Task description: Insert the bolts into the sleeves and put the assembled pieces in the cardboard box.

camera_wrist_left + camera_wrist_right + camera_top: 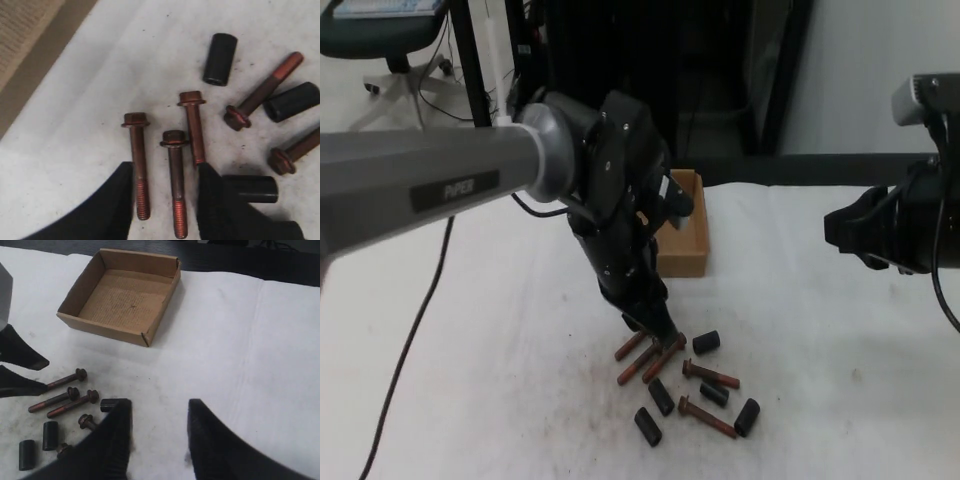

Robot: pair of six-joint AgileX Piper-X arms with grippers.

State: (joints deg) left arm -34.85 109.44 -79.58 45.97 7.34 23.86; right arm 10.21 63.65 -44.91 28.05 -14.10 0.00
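Note:
Several copper-coloured bolts and black sleeves lie loose on the white cloth. My left gripper [165, 200] is open and low over the pile, and the threaded ends of two bolts [175, 180] lie between its fingers. A third bolt [194, 127] lies just beyond one fingertip, and a sleeve [250, 188] rests beside that finger. In the high view the left gripper [658, 335] stands at the pile's far edge, in front of the cardboard box [682, 260]. My right gripper [159, 405] is open and holds nothing, hovering off to the right of the pile.
The cardboard box [102, 327] has nothing inside it and sits behind the pile. More sleeves [747, 416] and bolts [710, 374] lie at the near side of the pile. The right arm [885, 230] hangs above bare cloth at the right.

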